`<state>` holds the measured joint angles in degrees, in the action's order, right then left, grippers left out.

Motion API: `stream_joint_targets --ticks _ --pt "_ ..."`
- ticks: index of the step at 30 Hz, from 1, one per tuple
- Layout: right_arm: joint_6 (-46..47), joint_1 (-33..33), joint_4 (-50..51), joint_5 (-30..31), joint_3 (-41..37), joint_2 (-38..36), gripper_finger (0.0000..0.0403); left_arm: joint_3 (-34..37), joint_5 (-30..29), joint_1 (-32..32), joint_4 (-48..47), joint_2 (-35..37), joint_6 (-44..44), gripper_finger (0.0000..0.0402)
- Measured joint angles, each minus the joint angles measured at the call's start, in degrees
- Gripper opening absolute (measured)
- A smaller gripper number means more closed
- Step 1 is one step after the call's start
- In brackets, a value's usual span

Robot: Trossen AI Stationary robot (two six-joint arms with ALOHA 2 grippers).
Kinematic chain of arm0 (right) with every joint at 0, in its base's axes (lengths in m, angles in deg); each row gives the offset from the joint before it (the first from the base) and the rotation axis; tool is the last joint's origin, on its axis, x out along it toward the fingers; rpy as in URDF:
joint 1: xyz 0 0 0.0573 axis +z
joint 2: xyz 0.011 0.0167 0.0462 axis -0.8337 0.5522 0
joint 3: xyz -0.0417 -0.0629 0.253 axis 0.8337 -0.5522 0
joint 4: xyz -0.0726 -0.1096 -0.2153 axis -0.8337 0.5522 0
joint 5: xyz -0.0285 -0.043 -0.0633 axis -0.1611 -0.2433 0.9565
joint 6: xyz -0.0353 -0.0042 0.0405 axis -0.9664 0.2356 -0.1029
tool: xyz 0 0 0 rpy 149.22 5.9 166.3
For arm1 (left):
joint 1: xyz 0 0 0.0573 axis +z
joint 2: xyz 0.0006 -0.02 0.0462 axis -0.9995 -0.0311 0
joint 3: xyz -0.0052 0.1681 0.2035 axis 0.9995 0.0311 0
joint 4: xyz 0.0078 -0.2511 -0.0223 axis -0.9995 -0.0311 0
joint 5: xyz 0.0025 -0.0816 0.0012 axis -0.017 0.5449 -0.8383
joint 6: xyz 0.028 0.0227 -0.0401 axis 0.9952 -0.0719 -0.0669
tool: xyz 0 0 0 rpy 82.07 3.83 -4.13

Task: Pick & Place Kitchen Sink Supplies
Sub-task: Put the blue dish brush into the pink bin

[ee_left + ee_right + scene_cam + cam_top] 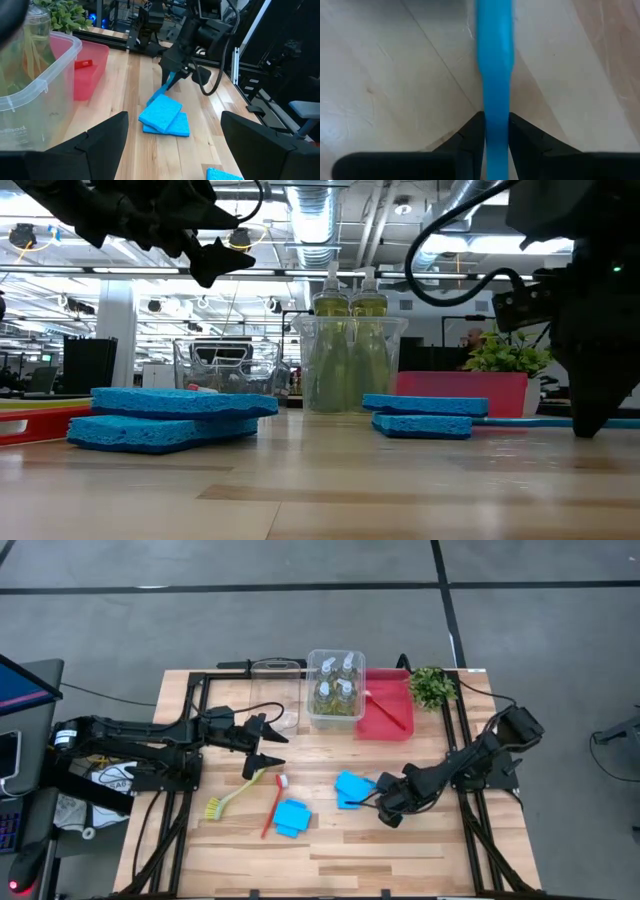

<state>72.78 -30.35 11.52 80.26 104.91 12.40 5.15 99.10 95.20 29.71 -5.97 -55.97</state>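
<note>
The right gripper (496, 131) is clamped narrowly on the blue brush (495, 75), whose handle runs straight out between the two fingers, low over the wooden table (400, 840) toward its right edge. Just beside it lie two stacked blue sponges (352, 790). The left gripper (268, 743) hangs with its fingers spread wide and holding nothing, above the yellow-green brush (230, 798) toward the left edge.

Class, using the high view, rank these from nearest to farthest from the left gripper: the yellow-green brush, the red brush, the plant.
From the left gripper:
1. Yellow-green brush, just below it.
2. Red brush, toward the table's middle.
3. Plant, far corner on the right.
</note>
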Motion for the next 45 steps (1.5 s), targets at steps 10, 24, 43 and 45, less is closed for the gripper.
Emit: stream_joint_targets --ticks 10,24,43,45 --pt "-4.37 -0.48 -1.94 -3.20 -0.29 1.06 0.0065 -0.02 0.00 0.00 0.00 0.00 0.00 0.0319" --pt "-4.48 -0.44 1.30 -4.63 0.11 -8.25 0.0040 -0.02 0.00 0.00 0.00 0.00 -0.02 0.0319" --pt "-2.16 -10.93 17.55 7.59 7.69 -21.81 0.0047 -0.02 0.00 0.00 0.00 0.00 -0.02 0.0319" --pt "-4.06 -13.46 17.65 8.86 7.98 -22.81 0.0047 -0.02 0.01 0.01 0.00 0.00 -0.02 0.0319"
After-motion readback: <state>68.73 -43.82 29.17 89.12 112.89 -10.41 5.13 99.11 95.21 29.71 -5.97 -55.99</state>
